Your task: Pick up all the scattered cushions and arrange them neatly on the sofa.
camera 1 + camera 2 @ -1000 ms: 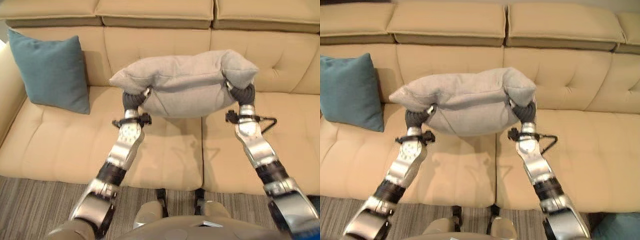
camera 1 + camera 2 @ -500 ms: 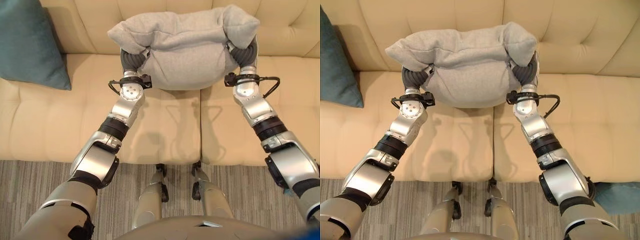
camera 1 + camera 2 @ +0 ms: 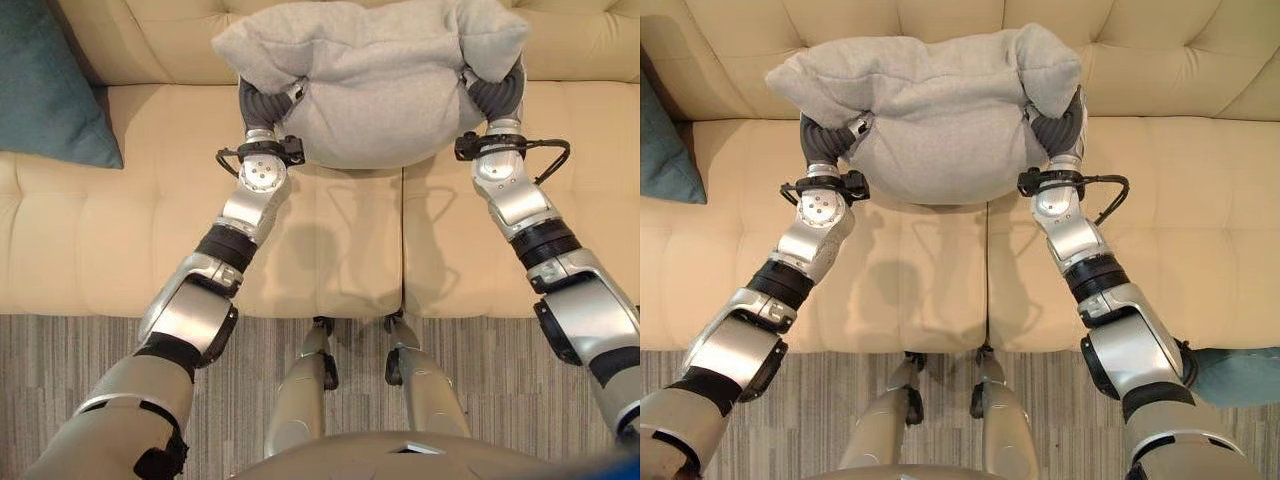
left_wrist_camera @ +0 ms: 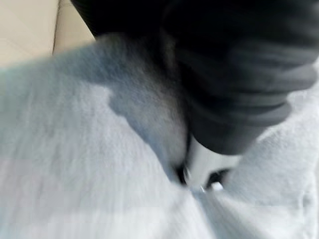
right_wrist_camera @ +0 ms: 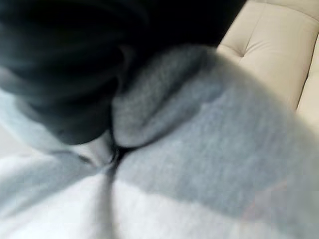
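A grey cushion (image 3: 385, 75) hangs over the middle of the beige sofa's seat (image 3: 100, 230), close to the backrest, held between both hands. My left hand (image 3: 262, 100) is sunk into its left side and my right hand (image 3: 497, 95) into its right side; the cushion's top corners fold over both. In the wrist views, grey cloth (image 4: 75, 149) presses against each dark cover (image 5: 60, 74). A teal cushion (image 3: 45, 85) leans against the backrest at the sofa's left end.
Another teal cushion (image 3: 1240, 372) lies on the floor at the lower right, by the sofa's front edge. Striped grey carpet (image 3: 60, 370) runs along the sofa's front. The seat to the right of the grey cushion (image 3: 1200, 220) is bare.
The camera has tipped down, so the upper part of the sofa's backrest has slid out of the top. Both arms have stretched farther over the seat with the grey cushion still between the hands.
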{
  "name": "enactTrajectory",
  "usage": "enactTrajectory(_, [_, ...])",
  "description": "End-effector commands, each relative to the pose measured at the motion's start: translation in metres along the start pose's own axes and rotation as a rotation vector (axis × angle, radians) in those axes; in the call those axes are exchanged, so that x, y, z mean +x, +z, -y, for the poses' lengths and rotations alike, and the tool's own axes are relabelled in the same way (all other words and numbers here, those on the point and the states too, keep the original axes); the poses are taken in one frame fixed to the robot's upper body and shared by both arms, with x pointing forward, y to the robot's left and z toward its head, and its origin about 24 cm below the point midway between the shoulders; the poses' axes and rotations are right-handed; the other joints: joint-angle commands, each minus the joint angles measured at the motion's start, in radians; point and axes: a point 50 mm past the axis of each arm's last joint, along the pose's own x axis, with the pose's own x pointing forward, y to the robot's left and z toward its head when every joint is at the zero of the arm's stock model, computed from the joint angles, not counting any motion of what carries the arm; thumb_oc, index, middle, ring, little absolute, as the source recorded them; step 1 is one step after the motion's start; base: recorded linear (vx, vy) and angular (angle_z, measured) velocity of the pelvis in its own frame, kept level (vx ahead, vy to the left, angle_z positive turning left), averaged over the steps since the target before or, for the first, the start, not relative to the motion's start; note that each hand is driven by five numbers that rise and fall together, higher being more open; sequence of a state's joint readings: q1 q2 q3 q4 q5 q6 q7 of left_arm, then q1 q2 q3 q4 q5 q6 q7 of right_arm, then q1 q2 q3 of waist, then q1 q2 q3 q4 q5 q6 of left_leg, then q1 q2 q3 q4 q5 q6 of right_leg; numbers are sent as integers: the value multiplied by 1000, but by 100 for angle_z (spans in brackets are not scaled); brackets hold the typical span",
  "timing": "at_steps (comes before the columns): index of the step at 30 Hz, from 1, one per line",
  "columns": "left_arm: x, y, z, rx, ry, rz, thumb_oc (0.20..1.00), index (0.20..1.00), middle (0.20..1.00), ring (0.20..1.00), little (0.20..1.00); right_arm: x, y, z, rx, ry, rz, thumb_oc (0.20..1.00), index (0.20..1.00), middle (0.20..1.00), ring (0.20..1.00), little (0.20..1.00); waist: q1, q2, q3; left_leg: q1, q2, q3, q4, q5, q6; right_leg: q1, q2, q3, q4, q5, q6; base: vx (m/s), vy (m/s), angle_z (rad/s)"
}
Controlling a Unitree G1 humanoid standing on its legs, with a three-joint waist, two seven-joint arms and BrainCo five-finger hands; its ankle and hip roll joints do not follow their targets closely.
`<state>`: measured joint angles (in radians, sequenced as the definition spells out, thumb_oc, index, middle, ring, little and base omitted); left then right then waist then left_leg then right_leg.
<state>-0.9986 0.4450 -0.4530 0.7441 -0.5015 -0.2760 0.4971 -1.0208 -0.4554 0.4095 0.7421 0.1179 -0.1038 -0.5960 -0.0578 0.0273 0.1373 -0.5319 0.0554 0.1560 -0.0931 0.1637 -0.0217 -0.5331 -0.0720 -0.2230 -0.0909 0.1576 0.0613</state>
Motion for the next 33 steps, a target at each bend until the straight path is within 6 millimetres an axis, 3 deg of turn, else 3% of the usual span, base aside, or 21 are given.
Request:
enactTrajectory(1, [27,51,6,4,-51,161,1000,1000,1000,1000,1000,21,62,-6,46,30,207,1000,1000,1000,1000,1000,9,-28,-39,5,13,-25,6,-7,-130,-11,-53,15,4,18,160,-6,-1,3])
enactTrajectory(2, [32,56,-1,34,-37,176,1000,1000,1000,1000,1000,27,65,0,3,20,222,1000,1000,1000,1000,1000,11,-28,-39,5,12,-24,6,-6,-131,-11,-53,13,4,19,162,0,0,0])
enactTrajectory(5, [45,53,-60,181,75,132,1000,1000,1000,1000,1000,52,47,61,-270,-76,179,1000,1000,1000,1000,1000,23,-33,-46,24,7,-28,6,-8,-136,8,-55,0,4,22,168,14,6,4])
enactTrajectory(8, [46,52,-73,216,99,117,1000,1000,1000,1000,1000,56,40,78,-320,-109,148,1000,1000,1000,1000,1000,25,-35,-50,29,7,-31,6,-10,-136,12,-56,-1,4,21,169,6,0,2])
enactTrajectory(9, [47,51,-88,262,130,107,1000,1000,1000,1000,1000,57,32,92,-352,-131,118,1000,1000,1000,1000,1000,25,-37,-55,31,7,-30,6,-12,-137,14,-56,-3,4,22,171,0,0,0])
enactTrajectory(14, [42,47,-104,284,151,106,1000,1000,1000,1000,1000,50,13,114,-341,-167,69,1000,1000,1000,1000,1000,26,-44,-65,42,9,-33,6,-17,-138,26,-57,-7,4,18,172,21,-3,7])
enactTrajectory(16, [38,44,-102,262,141,111,1000,1000,1000,1000,1000,46,9,113,-332,-158,67,1000,1000,1000,1000,1000,26,-45,-67,48,10,-33,6,-19,-139,32,-57,-7,4,16,171,34,-16,4])
enactTrajectory(17, [20,29,-97,209,106,123,1000,1000,1000,1000,1000,28,-10,107,-313,-101,57,1000,1000,1000,1000,1000,25,-51,-70,79,15,-34,6,-29,-138,64,-58,-11,4,5,167,47,-22,3])
enactTrajectory(18, [19,28,-97,211,106,120,1000,1000,1000,1000,1000,27,-11,107,-314,-99,55,1000,1000,1000,1000,1000,26,-51,-71,81,15,-34,6,-29,-138,65,-58,-11,4,5,167,85,-28,6])
enactTrajectory(20, [-19,-2,-95,206,55,99,1000,1000,1000,1000,1000,-10,-41,103,-279,-33,25,1000,1000,1000,1000,1000,27,-57,-75,137,19,-29,6,-49,-132,122,-60,-12,4,-13,161,107,-14,3])
enactTrajectory(22, [-71,-46,-97,166,33,-30,1000,1000,1000,1000,1000,-59,-80,99,-263,36,-68,1000,1000,1000,1000,1000,25,-60,-76,200,24,-20,6,-68,-126,187,-65,-17,4,-37,150,132,-21,2])
enactTrajectory(23, [-89,-62,-98,178,23,-92,1000,1000,1000,1000,1000,-75,-92,99,-269,59,-104,1000,1000,1000,1000,1000,25,-63,-76,220,24,-18,6,-71,-122,207,-67,-16,4,-39,146,52,-12,7])
enactTrajectory(24, [-89,-62,-98,178,23,-92,1000,1000,1000,1000,1000,-75,-92,99,-269,59,-104,1000,1000,1000,1000,1000,25,-63,-77,219,23,-18,6,-70,-122,206,-68,-16,4,-38,146,71,-22,7])
enactTrajectory(26, [-160,-112,-116,185,14,-360,1000,1000,1000,1000,1000,-142,-138,104,-298,141,-313,1000,1000,1000,1000,1000,24,-57,-61,306,32,-9,6,-93,-115,300,-69,-22,4,-69,136,88,-34,-1])
enactTrajectory(27, [-160,-112,-116,185,14,-361,1000,1000,1000,1000,1000,-142,-139,104,-298,141,-314,1000,1000,1000,1000,1000,23,-58,-62,303,31,-9,6,-88,-114,298,-70,-23,4,-66,136,47,-29,-6])
enactTrajectory(28, [-196,-136,-127,213,0,-523,1000,1000,1000,1000,1000,-171,-157,103,-308,186,-419,1000,1000,1000,1000,1000,26,-53,-57,339,33,-5,6,-94,-107,336,-69,-29,4,-76,131,13,-25,-4])
enactTrajectory(29, [-214,-146,-130,212,-25,-606,1000,1000,1000,1000,1000,-183,-164,102,-313,212,-461,1000,1000,1000,1000,1000,27,-52,-50,365,34,-3,6,-101,-105,364,-66,-30,4,-85,130,14,-25,-4])
enactTrajectory(30, [-214,-146,-130,213,-25,-606,1000,1000,1000,1000,1000,-183,-164,102,-313,212,-461,1000,1000,1000,1000,1000,26,-53,-50,362,33,-3,6,-97,-105,362,-67,-30,4,-82,130,-12,-22,-7])
enactTrajectory(31, [-261,-171,-140,261,-67,-817,1000,1000,1000,1000,1000,-218,-185,95,-309,284,-602,1000,1000,1000,1000,1000,27,-47,-59,407,35,4,6,-106,-96,408,-60,-30,4,-99,125,0,0,0])
enactTrajectory(32, [-262,-171,-140,261,-67,-817,1000,1000,1000,1000,1000,-218,-185,95,-309,285,-601,1000,1000,1000,1000,1000,27,-47,-57,410,35,4,6,-106,-96,411,-60,-30,4,-100,125,0,0,0])
enactTrajectory(33, [-291,-184,-144,282,-82,-942,1000,1000,1000,1000,1000,-241,-198,92,-311,328,-698,1000,1000,1000,1000,1000,27,-45,-68,433,37,8,6,-110,-92,433,-54,-28,4,-108,123,-15,-24,4])
